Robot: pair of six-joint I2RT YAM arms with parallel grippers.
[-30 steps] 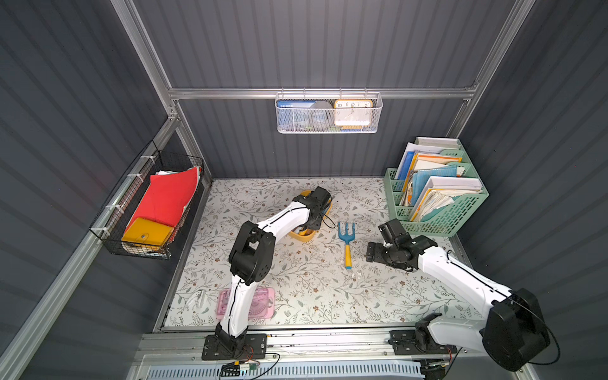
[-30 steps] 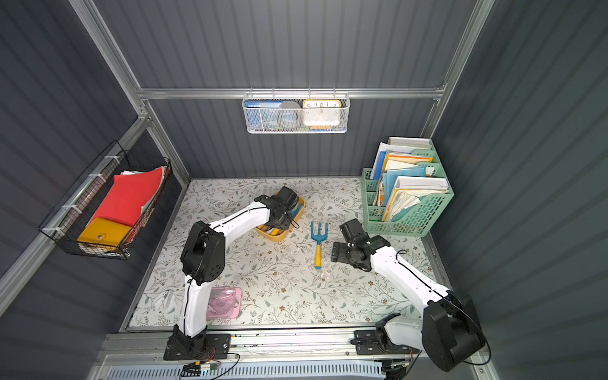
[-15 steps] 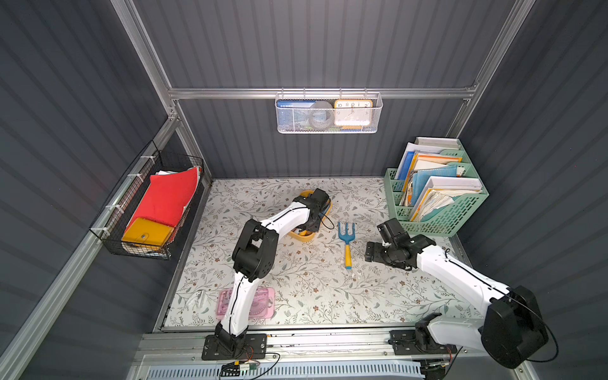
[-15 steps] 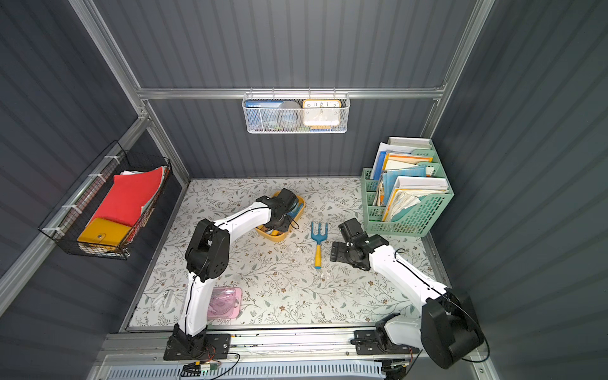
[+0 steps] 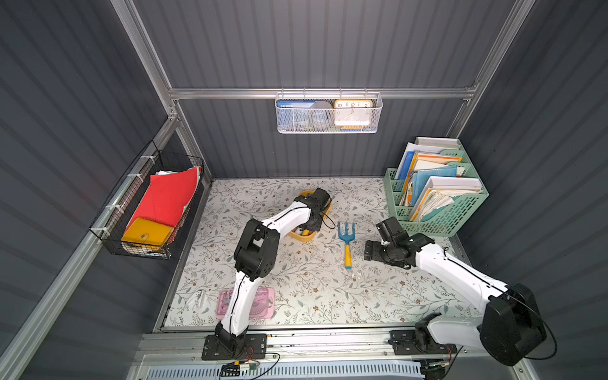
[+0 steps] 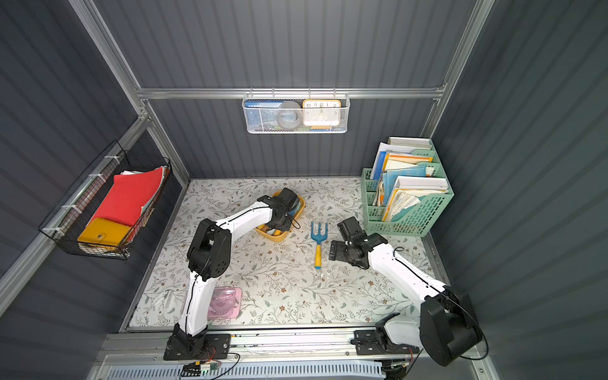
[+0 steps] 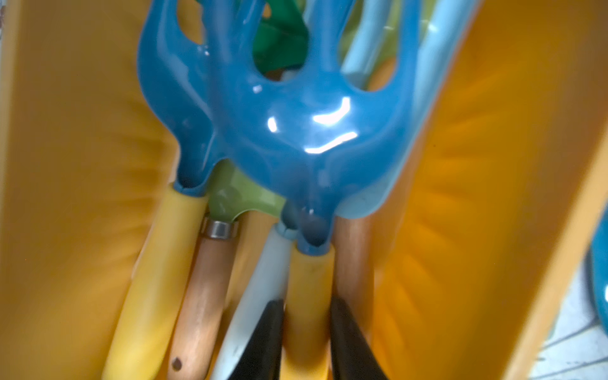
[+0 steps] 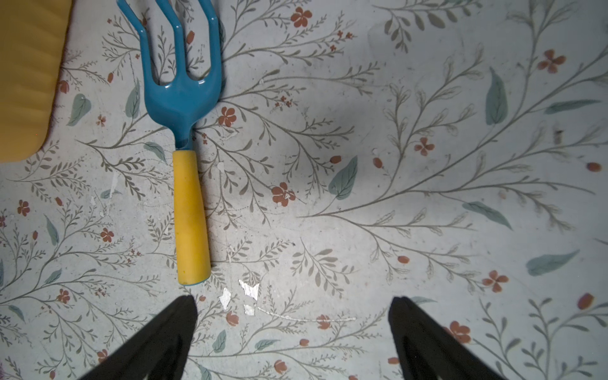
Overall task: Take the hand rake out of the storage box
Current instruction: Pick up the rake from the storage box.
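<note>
Rake [image 7: 296, 115] glossy blue; storage box [image 7: 493, 164] mustard plastic

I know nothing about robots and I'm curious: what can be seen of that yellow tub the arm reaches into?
The storage box is a shallow mustard-yellow plastic tub with rounded corners, open-topped, standing flat on the floral table towards the back. Hand tools with yellow and wooden handles lie packed in it. The left pincer is inside, gripping the hand rake by its yellow handle.

Dark ribbed walls [image 5: 329, 42] close in a flower-patterned table [image 5: 312, 289] — a white mesh basket [image 5: 289, 126] hangs on the back rail [image 5: 230, 93].
</note>
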